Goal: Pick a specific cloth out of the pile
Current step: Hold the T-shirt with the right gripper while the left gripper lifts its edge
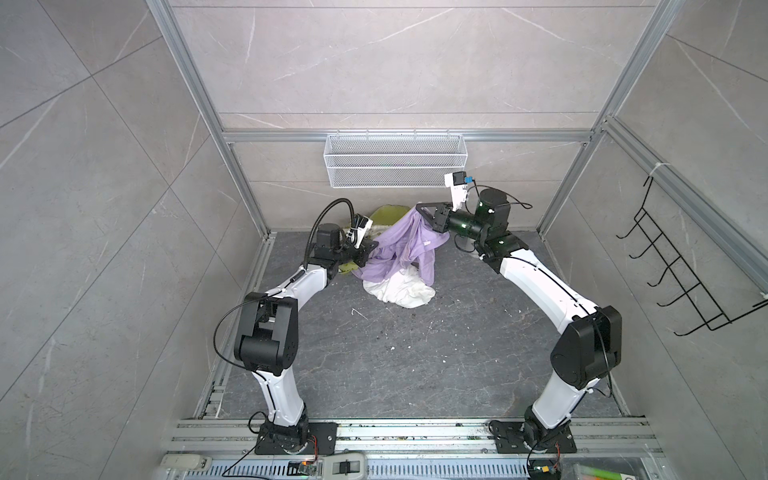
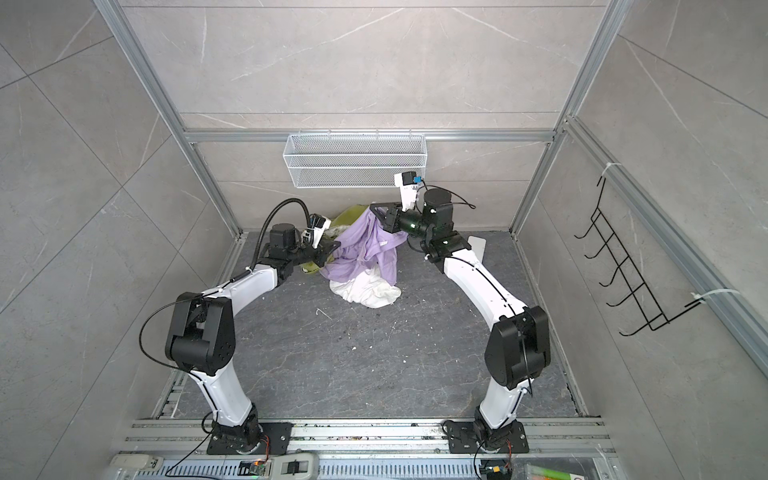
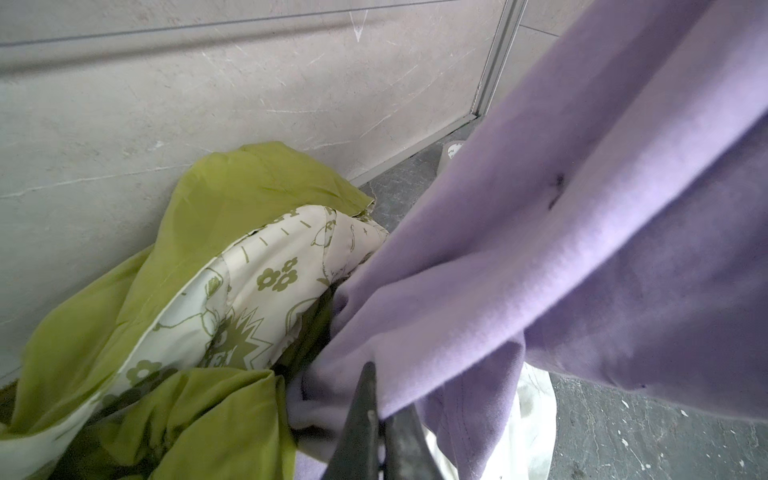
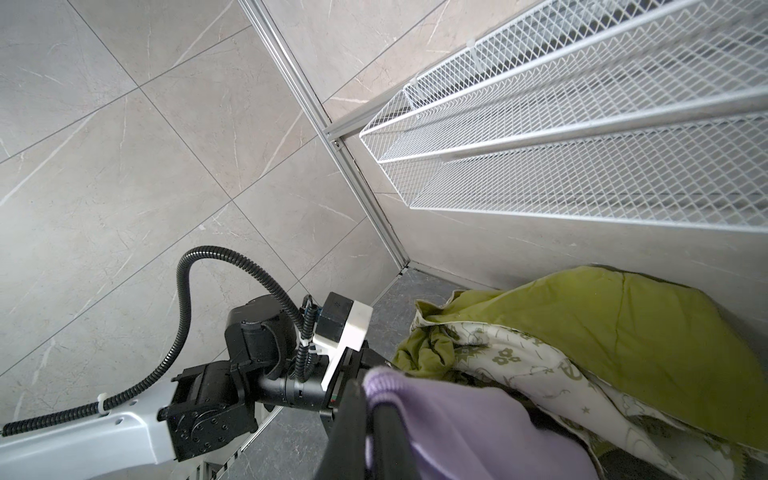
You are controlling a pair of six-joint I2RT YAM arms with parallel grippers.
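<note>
The cloth (image 1: 399,245), a soft matte lilac fleece hanging in loose folds, was held lifted over the pile (image 1: 384,257), just in front of the white wire basket (image 1: 395,166), with the left hand (image 3: 376,399) and the right hand (image 4: 370,399) each clamped on an edge. The pull-out step was judged under way. A higher lift was judged needed next to clear the crumpled white cloth (image 1: 399,293) and the slick olive-green floral cloth (image 3: 232,266).

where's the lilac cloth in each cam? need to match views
Top views: lilac cloth centre, draped between both arms over the white cloth.
Left wrist: fills the right side.
Right wrist: bottom centre.
Shared landmark: olive-green floral cloth, behind the lilac cloth against the back wall.
</note>
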